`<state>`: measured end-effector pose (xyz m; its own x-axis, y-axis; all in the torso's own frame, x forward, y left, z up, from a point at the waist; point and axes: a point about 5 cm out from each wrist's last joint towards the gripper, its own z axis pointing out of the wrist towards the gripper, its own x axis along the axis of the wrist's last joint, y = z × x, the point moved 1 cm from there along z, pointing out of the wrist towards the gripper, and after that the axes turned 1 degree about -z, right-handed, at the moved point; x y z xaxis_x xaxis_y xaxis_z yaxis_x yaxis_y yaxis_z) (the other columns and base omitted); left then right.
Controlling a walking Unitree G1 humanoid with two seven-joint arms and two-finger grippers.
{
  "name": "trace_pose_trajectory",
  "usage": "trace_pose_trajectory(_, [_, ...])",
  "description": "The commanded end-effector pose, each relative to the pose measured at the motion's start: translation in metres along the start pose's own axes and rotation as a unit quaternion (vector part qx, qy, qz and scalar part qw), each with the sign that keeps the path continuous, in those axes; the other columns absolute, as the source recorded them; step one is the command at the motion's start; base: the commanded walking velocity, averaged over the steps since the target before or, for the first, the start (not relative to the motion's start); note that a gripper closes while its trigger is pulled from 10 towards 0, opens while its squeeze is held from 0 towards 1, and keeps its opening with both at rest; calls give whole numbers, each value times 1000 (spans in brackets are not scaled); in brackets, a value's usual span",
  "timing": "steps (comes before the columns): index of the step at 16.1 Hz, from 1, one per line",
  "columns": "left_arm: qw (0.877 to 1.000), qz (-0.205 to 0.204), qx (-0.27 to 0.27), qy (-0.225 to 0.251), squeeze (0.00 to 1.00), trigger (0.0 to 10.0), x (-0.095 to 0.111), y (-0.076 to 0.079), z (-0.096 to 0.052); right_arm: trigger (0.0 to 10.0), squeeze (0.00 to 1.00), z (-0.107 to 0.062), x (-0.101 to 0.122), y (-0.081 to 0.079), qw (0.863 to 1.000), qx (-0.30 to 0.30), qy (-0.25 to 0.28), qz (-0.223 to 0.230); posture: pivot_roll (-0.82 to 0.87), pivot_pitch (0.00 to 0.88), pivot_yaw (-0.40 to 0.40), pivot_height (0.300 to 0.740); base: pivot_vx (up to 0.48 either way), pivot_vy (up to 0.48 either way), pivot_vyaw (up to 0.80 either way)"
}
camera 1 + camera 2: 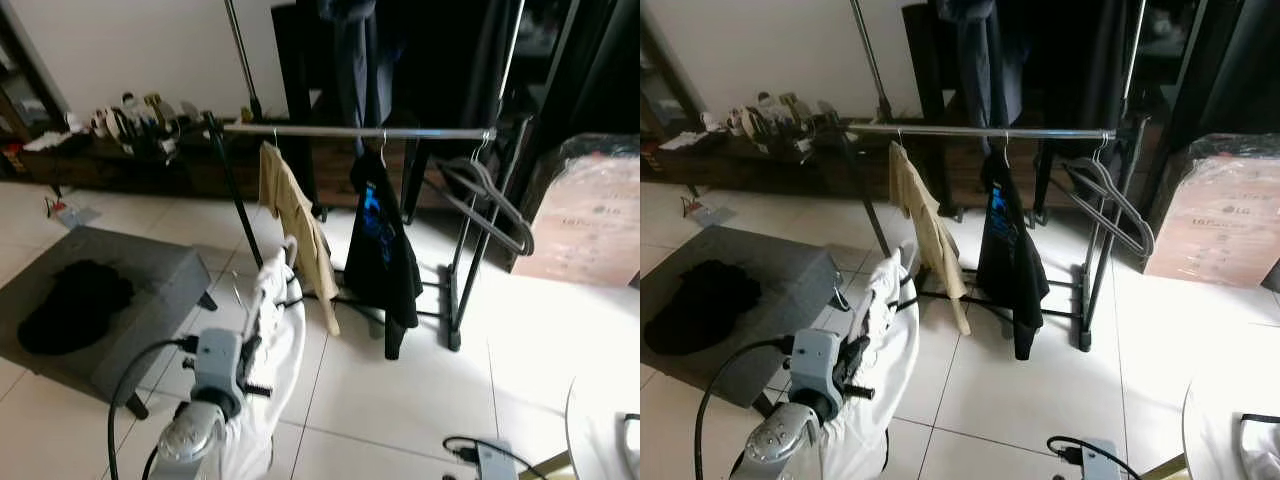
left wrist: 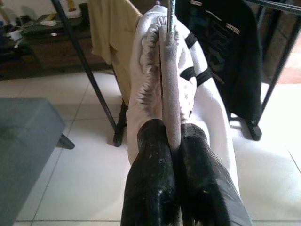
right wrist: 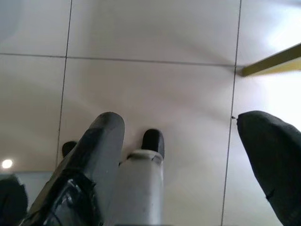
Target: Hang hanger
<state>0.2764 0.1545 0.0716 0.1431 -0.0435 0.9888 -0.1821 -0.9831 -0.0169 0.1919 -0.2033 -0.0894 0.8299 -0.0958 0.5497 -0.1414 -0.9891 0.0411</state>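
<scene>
Grey padded hanger [image 2: 170,84] upright, hook uppermost

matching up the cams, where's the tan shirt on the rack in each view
Left eye view: tan shirt hangs at the rail's left end, centre of the picture.
Right eye view: same spot, a little further left.
Left wrist view: upper left, behind the white garment in the left tool.
Right wrist view: floor tiles, no shirt.
Shared landmark: black shirt hanging beside it.
</scene>
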Motion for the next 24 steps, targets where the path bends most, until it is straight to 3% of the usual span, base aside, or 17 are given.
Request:
trace_pose_trajectory(1, [1000, 23, -5, 18, 0, 10000, 5, -2, -3, 10000, 0, 0, -2, -5, 1000, 11, 5, 1, -95, 0, 67, 740, 0, 0, 0])
trace_pose_trajectory(7, [1000, 17, -22, 8, 0, 10000, 2, 5, -1, 10000, 0, -3, -17, 24, 999, -27, -28, 1, -105, 19, 65, 740, 337, 0, 0])
trace_pose_trajectory(9, [1000, 19, -23, 5, 0, 10000, 1, 4, -1, 10000, 0, -3, -15, 23, 999, -25, -29, 4, -105, 36, 68, 740, 426, 0, 0])
trace_pose_trajectory(15, [1000, 18, -9, -1, 0, 10000, 1, 1, 1, 10000, 0, 0, -5, -4, 1000, 4, -20, -5, -105, 59, 65, 740, 436, 0, 0])
trace_pose_trajectory(21, [1000, 14, -10, -9, 0, 10000, -1, 1, 1, 10000, 0, -1, -11, 5, 1000, -4, -26, -16, -103, 77, 63, 740, 437, 0, 0])
trace_pose_trajectory(24, [999, -1, -36, -28, 0, 10000, -6, 6, 0, 10000, 0, -2, -16, 11, 999, -20, -31, -24, -99, 86, 64, 740, 440, 0, 0])
